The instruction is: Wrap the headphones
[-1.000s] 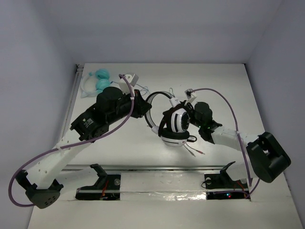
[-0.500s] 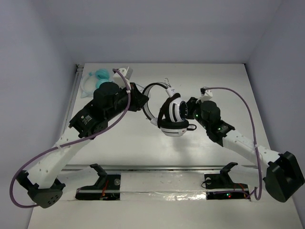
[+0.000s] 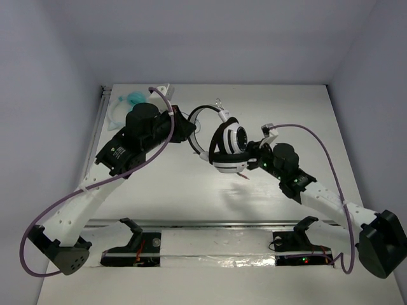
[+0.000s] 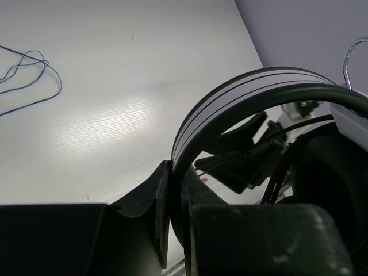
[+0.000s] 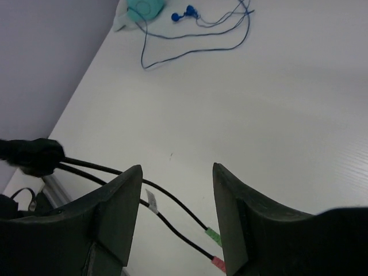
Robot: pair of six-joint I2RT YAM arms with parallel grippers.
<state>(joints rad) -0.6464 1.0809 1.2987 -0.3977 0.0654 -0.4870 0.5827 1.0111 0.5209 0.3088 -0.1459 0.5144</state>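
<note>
Two arms meet at the headphones (image 3: 230, 145), which are held up above the middle of the table (image 3: 159, 187) with their striped ear cups stacked close together and the white band (image 4: 230, 95) arching away to the left of the cups. The left gripper (image 3: 189, 135) is at the far end of that arch from the cups, and its wrist view shows the jaws pressed together on the band, which runs straight down into the narrow slot between them. The right gripper (image 3: 253, 157) is just to the right of the cups, pointing at them. Its fingers (image 5: 118, 207) are partly open and pinch nothing. Through the gap, two strands of the thin black cable (image 5: 172, 202) run from the headphones side across the table, ending in small green and red tags; whether either finger touches them cannot be told. Well to the left of the headphones, by the table's far left corner, lie the teal headphones (image 3: 132, 100) with their blue cable (image 5: 195, 35) in loose loops.
</note>
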